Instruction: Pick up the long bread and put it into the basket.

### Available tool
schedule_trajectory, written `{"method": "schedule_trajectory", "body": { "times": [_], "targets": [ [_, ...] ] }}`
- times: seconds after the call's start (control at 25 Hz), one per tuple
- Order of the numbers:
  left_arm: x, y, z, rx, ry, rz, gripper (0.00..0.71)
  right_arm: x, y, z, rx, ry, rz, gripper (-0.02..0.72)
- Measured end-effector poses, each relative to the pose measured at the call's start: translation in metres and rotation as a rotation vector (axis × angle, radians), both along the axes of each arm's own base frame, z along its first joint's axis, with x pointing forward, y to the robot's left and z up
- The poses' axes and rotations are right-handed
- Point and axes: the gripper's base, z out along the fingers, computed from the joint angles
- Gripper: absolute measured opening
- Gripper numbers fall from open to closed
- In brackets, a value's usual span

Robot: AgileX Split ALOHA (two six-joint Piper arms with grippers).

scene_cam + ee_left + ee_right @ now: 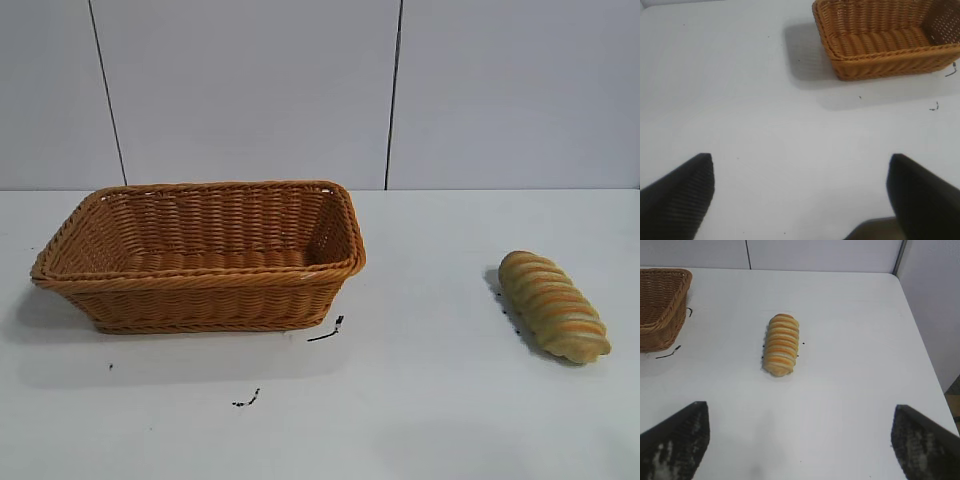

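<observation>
Long bread [553,305] on table, basket [200,290] apart

Exterior camera faces table [420,420] level; both wrist cameras (angled downward) share it.

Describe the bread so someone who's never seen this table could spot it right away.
Start at the white table and find the big woven basket on its left half in the exterior view. The bread lies alone on the bare surface well to the basket's right, touching nothing. It is a long tan-yellow loaf with orange-brown diagonal twisted ridges and rounded ends, the only food there.
</observation>
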Motion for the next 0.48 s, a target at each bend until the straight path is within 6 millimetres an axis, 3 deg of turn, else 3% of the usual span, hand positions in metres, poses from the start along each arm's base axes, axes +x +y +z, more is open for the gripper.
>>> {"method": "schedule_trajectory", "body": {
  "times": [0.48],
  "targets": [
    [0.0000,0.0000,0.0000,0.000,0.000,0.000,0.696,0.0045,-0.0001,0.0050,0.000,0.026,0.000,0.683]
  ]
}}
